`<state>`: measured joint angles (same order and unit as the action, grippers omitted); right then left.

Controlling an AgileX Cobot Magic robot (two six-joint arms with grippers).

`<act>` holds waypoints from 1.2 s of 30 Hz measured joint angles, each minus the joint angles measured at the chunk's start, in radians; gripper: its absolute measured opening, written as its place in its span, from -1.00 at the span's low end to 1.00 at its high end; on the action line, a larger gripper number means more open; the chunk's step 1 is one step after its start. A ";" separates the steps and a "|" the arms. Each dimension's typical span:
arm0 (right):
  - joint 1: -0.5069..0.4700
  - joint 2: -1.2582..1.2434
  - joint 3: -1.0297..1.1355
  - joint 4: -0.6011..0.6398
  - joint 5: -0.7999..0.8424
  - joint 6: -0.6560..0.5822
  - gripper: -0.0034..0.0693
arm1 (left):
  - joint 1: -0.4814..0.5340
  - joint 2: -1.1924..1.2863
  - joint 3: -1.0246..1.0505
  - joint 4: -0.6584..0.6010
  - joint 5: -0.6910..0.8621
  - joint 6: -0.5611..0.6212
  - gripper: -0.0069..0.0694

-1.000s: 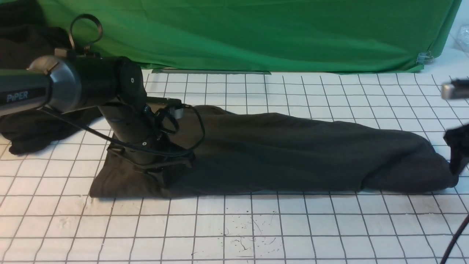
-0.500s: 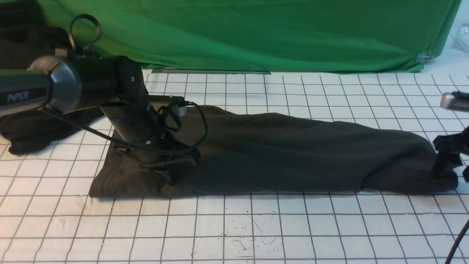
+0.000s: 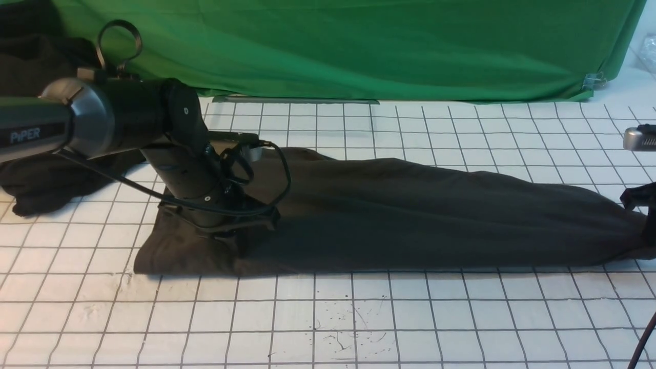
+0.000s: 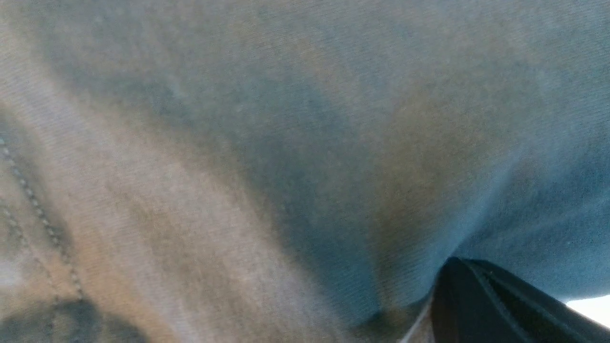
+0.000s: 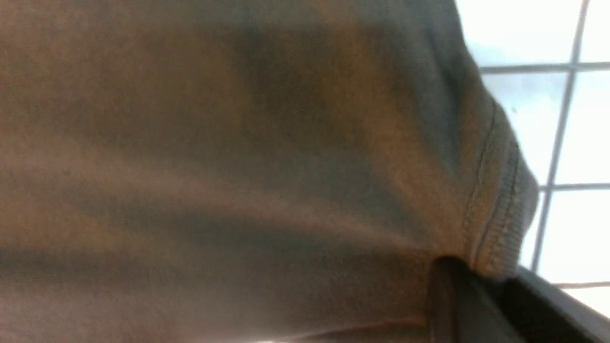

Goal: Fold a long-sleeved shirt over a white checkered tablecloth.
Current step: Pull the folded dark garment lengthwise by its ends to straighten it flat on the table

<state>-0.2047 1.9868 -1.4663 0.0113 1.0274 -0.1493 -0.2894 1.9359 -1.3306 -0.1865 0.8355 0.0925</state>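
Observation:
The long-sleeved shirt (image 3: 410, 215) lies as one long dark olive band across the white checkered tablecloth (image 3: 359, 318), drawn taut from left to right. My left gripper (image 3: 225, 237) is pushed down into the shirt's left end and shut on the cloth there. In the left wrist view the shirt (image 4: 286, 143) fills the frame, bunching at one dark finger (image 4: 491, 305). My right gripper (image 3: 648, 225) sits at the frame's right edge, shut on the shirt's right end. In the right wrist view its fingers (image 5: 457, 300) pinch the shirt's ribbed hem (image 5: 500, 224) over the tablecloth (image 5: 581, 143).
A blacker garment heap (image 3: 46, 179) lies at the far left behind my left arm. The green backdrop (image 3: 359, 46) hangs along the back, held by a metal clip (image 3: 593, 80). A black cable (image 3: 643, 338) crosses the bottom right corner. Scuff marks (image 3: 353, 328) dot the near cloth.
My right gripper came in onto the shirt's right end, closed on it and drew it rightward. The shirt now lies longer and flatter, and its left edge slid slightly right.

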 joint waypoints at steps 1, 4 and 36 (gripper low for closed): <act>0.001 0.000 -0.001 -0.001 0.002 0.000 -0.70 | 0.000 0.000 0.000 -0.002 0.000 0.000 -0.83; 0.011 -0.001 -0.015 -0.022 0.032 0.002 -0.26 | 0.000 -0.001 0.000 -0.002 0.013 0.000 -0.83; 0.067 0.226 -0.252 0.029 0.189 0.071 -0.26 | 0.010 -0.552 0.000 0.018 0.177 -0.008 -0.83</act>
<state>-0.1373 2.2131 -1.7183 0.0399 1.2161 -0.0778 -0.2799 1.3840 -1.3303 -0.1685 1.0124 0.0850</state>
